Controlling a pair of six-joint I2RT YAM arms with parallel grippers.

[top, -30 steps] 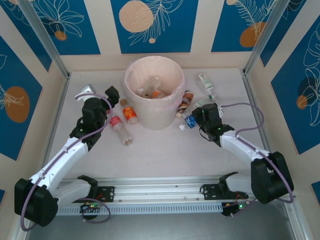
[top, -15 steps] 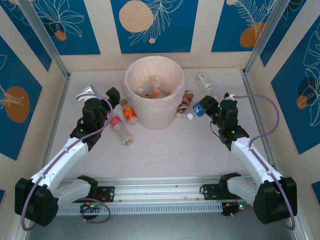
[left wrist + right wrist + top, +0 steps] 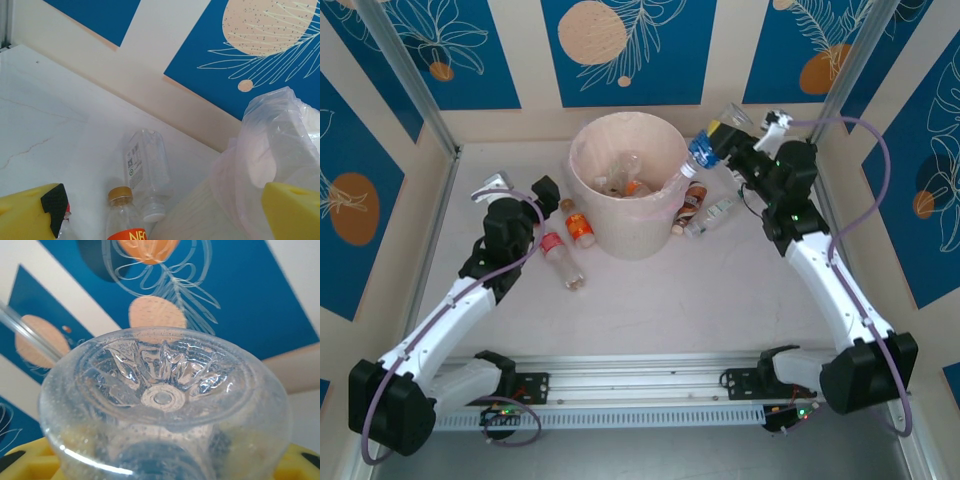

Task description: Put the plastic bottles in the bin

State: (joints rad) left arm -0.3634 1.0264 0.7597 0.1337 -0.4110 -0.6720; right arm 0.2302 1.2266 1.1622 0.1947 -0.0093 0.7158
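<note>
Yellow fingers (image 3: pixel 22 462) of the right gripper (image 3: pixel 728 140) are clamped on the body of a blue-labelled bottle (image 3: pixel 704 150), jaws partly closed around it. In the right wrist view, the clear moulded base of this bottle faces the camera, with a yellow finger at each lower corner.

Bottle attitude: held in the air and tilted. The cap end points down and left toward the right side of the bin (image 3: pixel 620 238). The base points up toward the far right corner. The cap is over or just at the rim. Whether it touches the plastic liner (image 3: pixel 672 205) cannot be told from above.

Left gripper (image 3: pixel 518 188): fingers (image 3: pixel 30 217) wide apart, gripping nothing. It is just left of the bin, above the table (image 3: pixel 650 300).

Left wrist view, between the spread fingers:
- An orange-labelled bottle (image 3: pixel 122 212) with a gold cap, cap pointing far.
- A clear bottle (image 3: pixel 145 167) with a white cap, lying on the table just beyond it, cap toward the near side.
- Both are close to the bin wall, with the crinkled liner hanging over the rim at right.

Top view, left of the bin: a red-labelled bottle (image 3: pixel 552 245) lies on the table just left of the orange-labelled one.

Top view, right of the bin:
- A brown-labelled bottle (image 3: pixel 694 198) lies against the bin wall.
- A white-and-green-labelled bottle (image 3: pixel 717 211) lies just right of it.
- Both are below the raised right gripper.

Inside the bin, several clear bottles (image 3: pixel 625 182) rest at the bottom.
</note>
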